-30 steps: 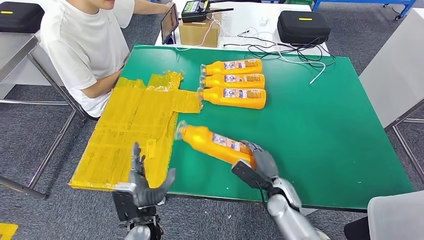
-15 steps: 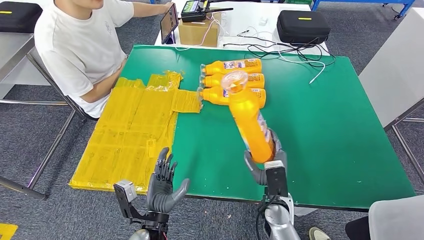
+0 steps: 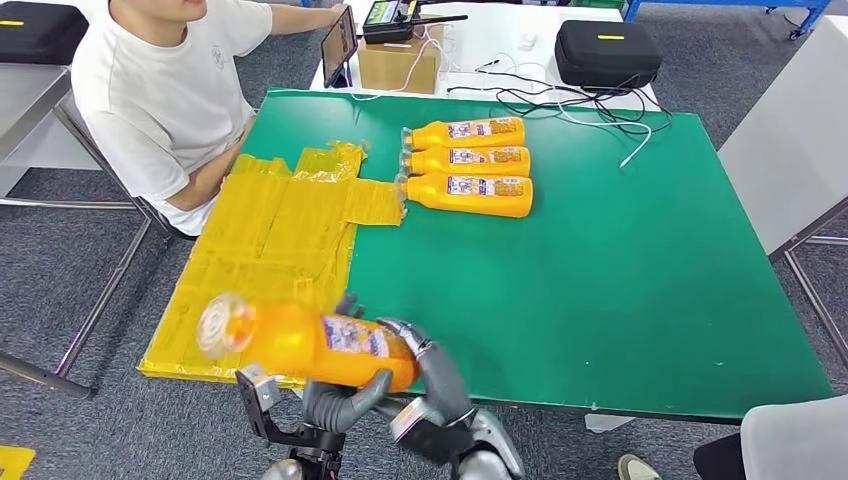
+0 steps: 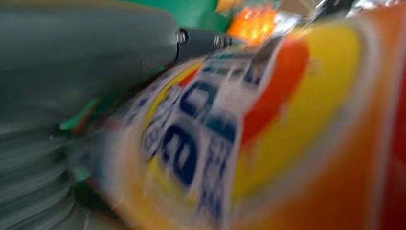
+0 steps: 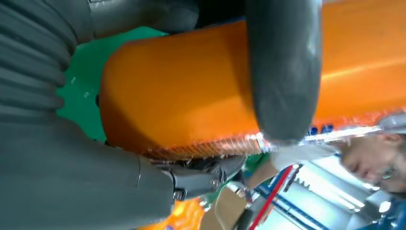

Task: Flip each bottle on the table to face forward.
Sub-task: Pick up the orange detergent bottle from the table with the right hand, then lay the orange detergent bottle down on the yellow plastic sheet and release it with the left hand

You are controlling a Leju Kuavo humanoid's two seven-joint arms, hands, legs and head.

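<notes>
My right hand [image 3: 437,372] grips an orange bottle [image 3: 310,345] by its base and holds it level over the table's front left edge, its clear cap toward the left. The left hand [image 3: 335,402] sits under and behind the bottle's middle; its fingers point forward, about level, behind the bottle and its thumb lies on the near side. The bottle's label [image 4: 201,143] shows blurred and very close beside the left hand's thumb [image 4: 86,43]. In the right wrist view a dark finger [image 5: 282,72] wraps over the orange body [image 5: 191,96]. Three more orange bottles [image 3: 470,160] lie side by side at the back, labels up.
Crinkled yellow sheeting [image 3: 260,260] covers the left part of the green table [image 3: 620,270]. A person in a white shirt [image 3: 160,90] sits at the far left corner. Behind the table are a cardboard box [image 3: 400,65], a black case [image 3: 605,50] and loose cables [image 3: 560,100].
The right hand lifted the bottle off the table, stood it upright, then swung it down to the left onto the left hand. The left hand kept its height and turned.
</notes>
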